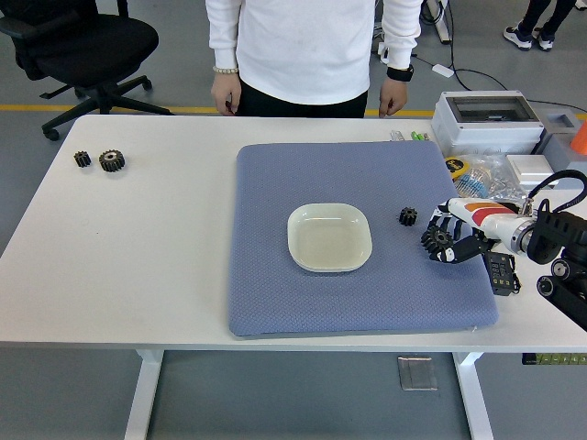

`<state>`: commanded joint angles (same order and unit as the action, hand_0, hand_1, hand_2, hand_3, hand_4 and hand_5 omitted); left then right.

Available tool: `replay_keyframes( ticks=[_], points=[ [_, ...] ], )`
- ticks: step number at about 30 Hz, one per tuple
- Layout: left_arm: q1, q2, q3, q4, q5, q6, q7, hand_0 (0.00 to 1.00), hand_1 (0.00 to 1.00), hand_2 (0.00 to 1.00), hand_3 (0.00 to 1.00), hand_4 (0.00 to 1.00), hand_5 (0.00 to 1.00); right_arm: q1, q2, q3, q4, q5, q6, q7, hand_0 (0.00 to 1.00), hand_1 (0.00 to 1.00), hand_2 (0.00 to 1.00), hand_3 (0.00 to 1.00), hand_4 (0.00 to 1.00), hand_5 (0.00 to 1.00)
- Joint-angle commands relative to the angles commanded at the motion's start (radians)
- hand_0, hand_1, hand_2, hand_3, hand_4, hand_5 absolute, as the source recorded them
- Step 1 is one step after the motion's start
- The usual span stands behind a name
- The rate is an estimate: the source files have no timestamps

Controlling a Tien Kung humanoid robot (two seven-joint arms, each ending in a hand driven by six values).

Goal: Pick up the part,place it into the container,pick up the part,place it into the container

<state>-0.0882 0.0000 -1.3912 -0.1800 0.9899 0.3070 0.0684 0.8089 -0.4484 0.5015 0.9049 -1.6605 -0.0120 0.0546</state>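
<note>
The main risk from here is a loose hold — the large gear (437,242) sits at the tips of the right hand (456,244), and if the fingers (446,223) catch only its teeth it could roll or drop onto the blue mat (275,284) on the way to the dish (361,226). A second hazard is the small gear (408,216), which lies just to the far left of the hand, between it and the dish; a low sweep to the left could knock it along the mat. The dish itself is shallow, so a gear let go from too high might bounce out over its rim.

The right hand comes in from the right edge with its fingers curled around the large gear, thumb below and fingers over the top; it looks to be grasping it, though whether the gear has cleared the mat I cannot tell. The dish, in the middle of the mat, holds nothing yet, so neither part has been delivered. Two more gears (101,160) lie far off on the left of the white surface (138,266), well apart from the work. A person (312,46) stands at the far side, hands hanging — touching nothing.
</note>
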Motion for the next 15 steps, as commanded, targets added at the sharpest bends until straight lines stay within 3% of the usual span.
replay_keyframes(
  ticks=[6,15],
  points=[
    [0.007,0.0,-0.003,0.0,0.002,0.001,-0.001,0.65,0.622,0.709,0.583,0.7,0.612,0.012,0.014,-0.004,0.055,-0.016,-0.013,-0.002,0.163,0.39,0.528,0.504,0.714,0.223],
    [0.015,0.0,0.003,0.0,-0.001,0.0,0.0,0.649,0.62,0.707,0.582,0.7,0.613,0.068,0.083,-0.055,0.106,-0.005,-0.019,-0.012,0.165,0.392,0.528,0.504,0.7,0.218]
  ],
)
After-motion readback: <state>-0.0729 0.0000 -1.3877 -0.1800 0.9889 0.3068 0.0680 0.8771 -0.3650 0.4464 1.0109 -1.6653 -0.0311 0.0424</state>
